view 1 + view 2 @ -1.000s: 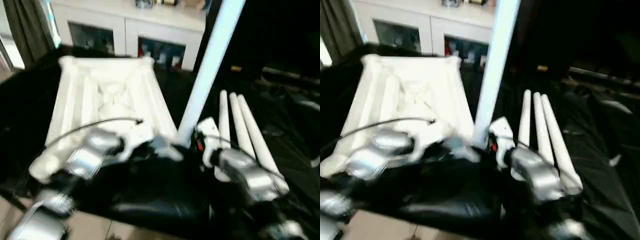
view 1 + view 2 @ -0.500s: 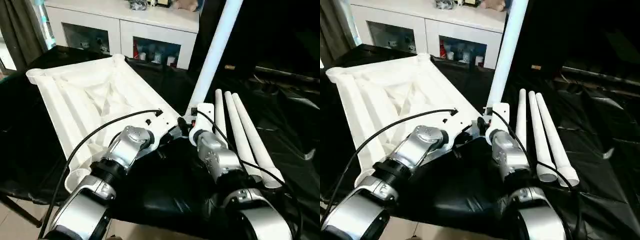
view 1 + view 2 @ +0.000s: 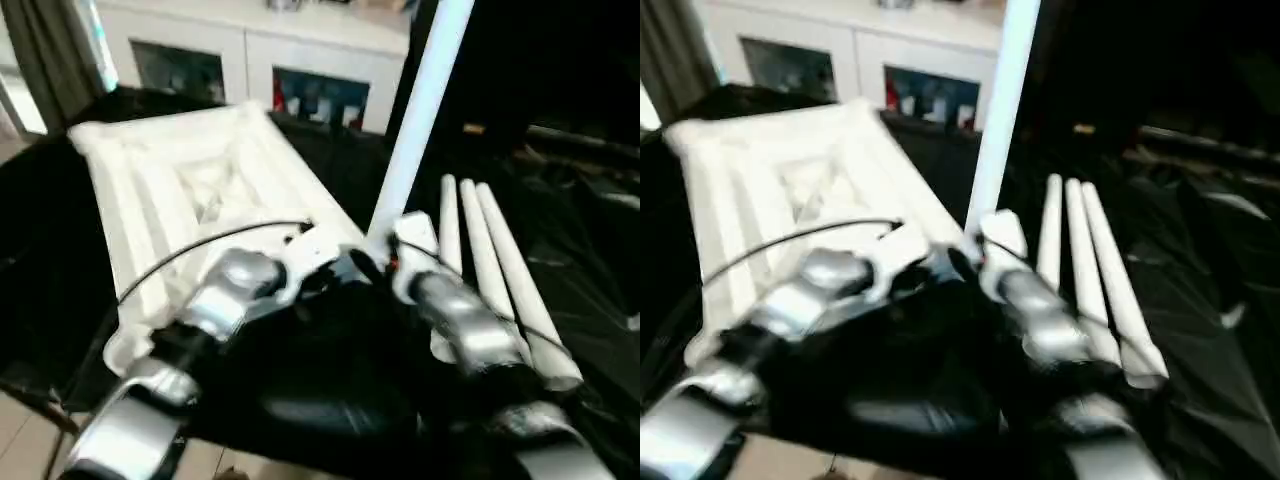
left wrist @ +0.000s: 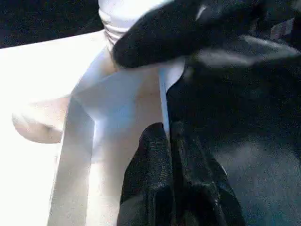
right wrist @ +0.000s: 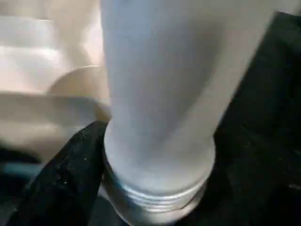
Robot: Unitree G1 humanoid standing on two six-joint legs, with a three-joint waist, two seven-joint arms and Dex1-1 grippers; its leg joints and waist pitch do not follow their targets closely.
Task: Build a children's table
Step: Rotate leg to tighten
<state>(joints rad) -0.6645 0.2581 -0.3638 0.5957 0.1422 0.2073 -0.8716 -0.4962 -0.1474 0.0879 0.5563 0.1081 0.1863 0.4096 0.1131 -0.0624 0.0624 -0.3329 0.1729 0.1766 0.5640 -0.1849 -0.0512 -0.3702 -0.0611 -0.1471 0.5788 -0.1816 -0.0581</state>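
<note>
The white tabletop (image 3: 190, 190) lies underside up on the black-draped table. One white leg (image 3: 420, 110) stands upright in its near right corner socket, the threaded base (image 5: 155, 188) just above it. Three more legs (image 3: 490, 270) lie side by side to the right. My left gripper (image 4: 168, 134) is shut on the tabletop's thin rim (image 4: 162, 94) beside that corner. My right gripper (image 3: 378, 262) stands open around the base of the upright leg, one black finger (image 5: 75, 169) close against the threaded collar.
A white cabinet (image 3: 300, 60) with glass doors stands behind the table, and a dark curtain (image 3: 50, 50) hangs at the back left. Black cloth (image 3: 580, 200) covers the table to the right. Pale floor (image 3: 30, 430) shows past the near left edge.
The tabletop has turned on the table. Both grippers stay at the corner where the upright leg stands, and the leg and the tabletop have moved with them.
</note>
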